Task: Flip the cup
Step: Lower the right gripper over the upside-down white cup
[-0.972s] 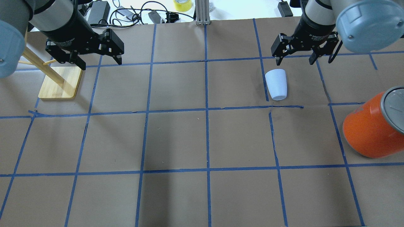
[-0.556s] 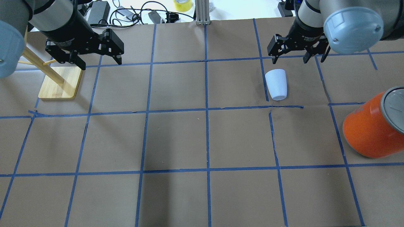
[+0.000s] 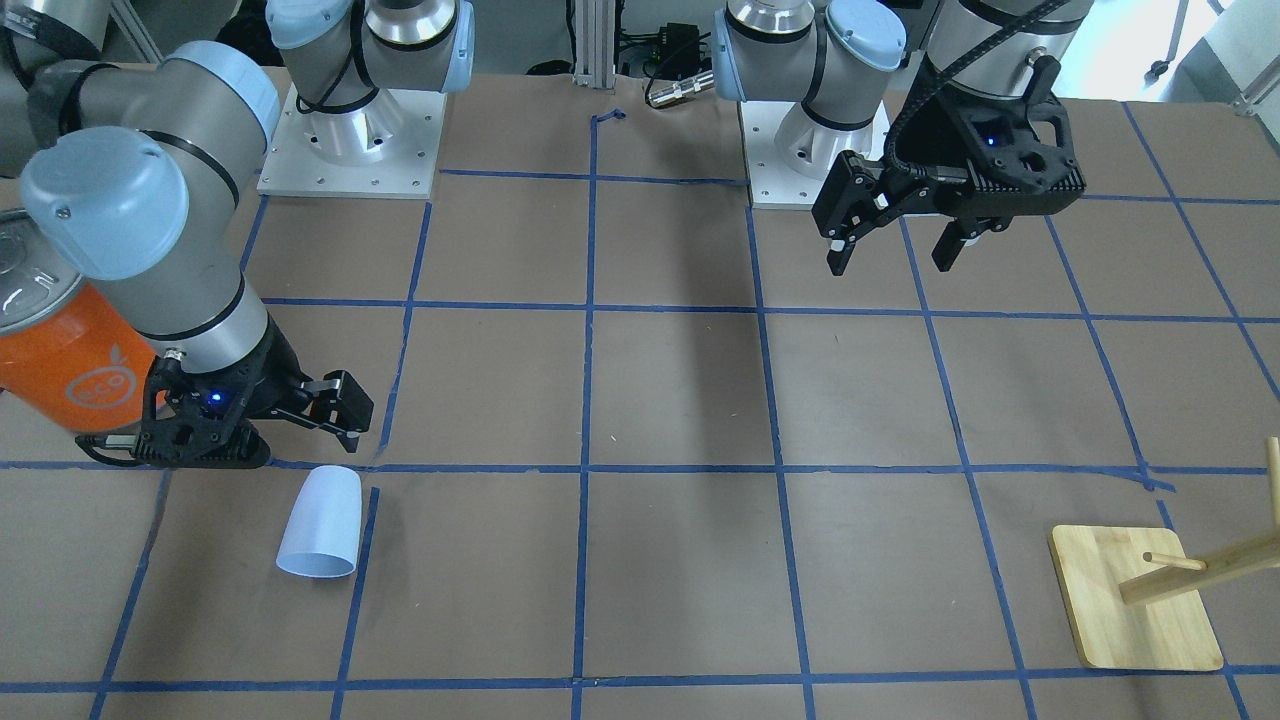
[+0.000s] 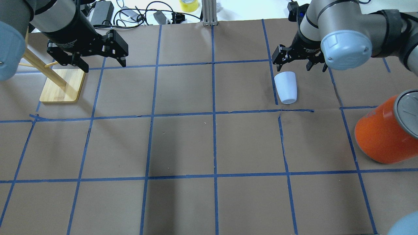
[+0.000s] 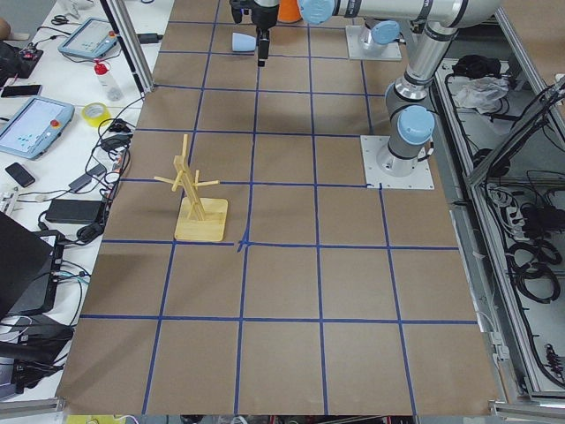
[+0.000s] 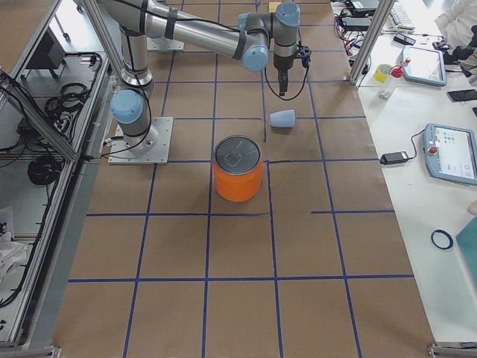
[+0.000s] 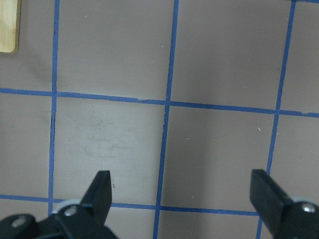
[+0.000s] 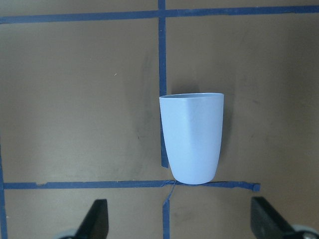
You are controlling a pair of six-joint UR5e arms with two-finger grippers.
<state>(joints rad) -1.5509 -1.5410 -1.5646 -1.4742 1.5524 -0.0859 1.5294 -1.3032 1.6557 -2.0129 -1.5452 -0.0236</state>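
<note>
Watching the feeds from my station, I see the cup point(image 4: 285, 87) lying on its side on the bench point(image 4: 183, 143), in the robot's right half. Its wide mouth end faces away from the robot, toward the operators' side, and its narrow base faces back toward the robot. It lies among the lines of the blue tape grid point(image 4: 183, 114), just beside one short strip. In the right wrist view its base meets the line that crosses below it.

The right gripper point(image 4: 293, 68) hangs above the bench close to the cup and points down, without touching it. Its fingers point(image 8: 95, 221) stand wide apart. From the wrist camera the cup sits ahead of them, roughly centred in the gap, with brown paper showing on both sides of it.

The left gripper point(image 4: 105, 65) hovers over the robot's left half, well apart from the cup. Its fingers point(image 7: 102, 191) are also spread wide, and under them I see only paper and tape. A wooden stand point(image 4: 62, 86) sits on the bench near that gripper, with its pegged post standing upright on its square base.

An orange can point(image 4: 382, 137) with a silver lid stands upright on the right side, nearer the robot than the cup and well apart from it.
</note>
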